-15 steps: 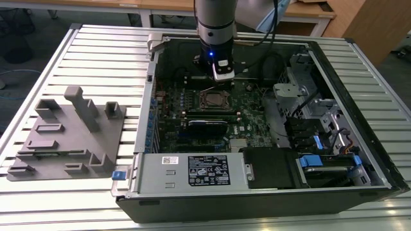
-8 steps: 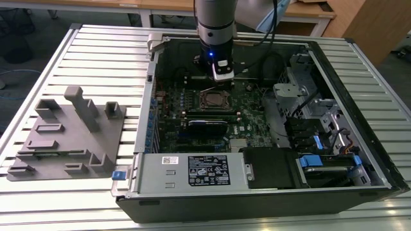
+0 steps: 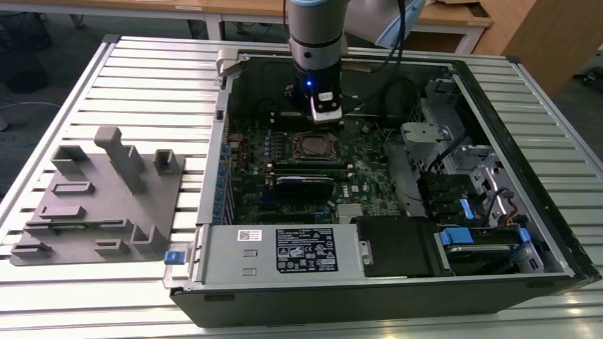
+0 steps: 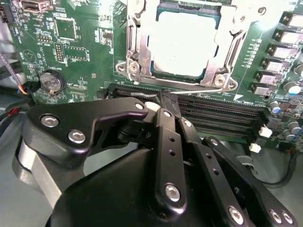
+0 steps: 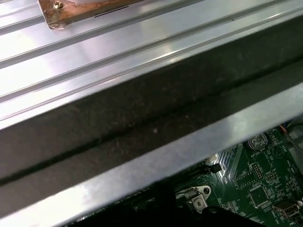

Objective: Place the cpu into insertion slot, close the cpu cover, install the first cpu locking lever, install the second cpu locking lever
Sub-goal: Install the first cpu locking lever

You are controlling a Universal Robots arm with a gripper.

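In the second wrist view the cpu (image 4: 182,42) lies in the insertion slot with its pale silver top showing. The cpu cover (image 4: 136,45), a silvery frame, lies flat around it. A thin wire locking lever (image 4: 199,88) runs along the socket edge nearest my fingers. My gripper (image 4: 163,100) is shut, its black fingertips (image 4: 166,113) together and right at that lever, just off the socket's edge. In the exterior view the gripper (image 3: 323,116) hangs inside the open computer case, just beyond the insertion slot (image 3: 314,146).
Long black memory slots (image 4: 218,116) lie beneath my fingers. A coin battery (image 4: 51,81) sits on the green board. The case's wall (image 5: 142,123) is close to the wrist. A grey fixture (image 3: 94,205) stands on the slatted table at the exterior view's left.
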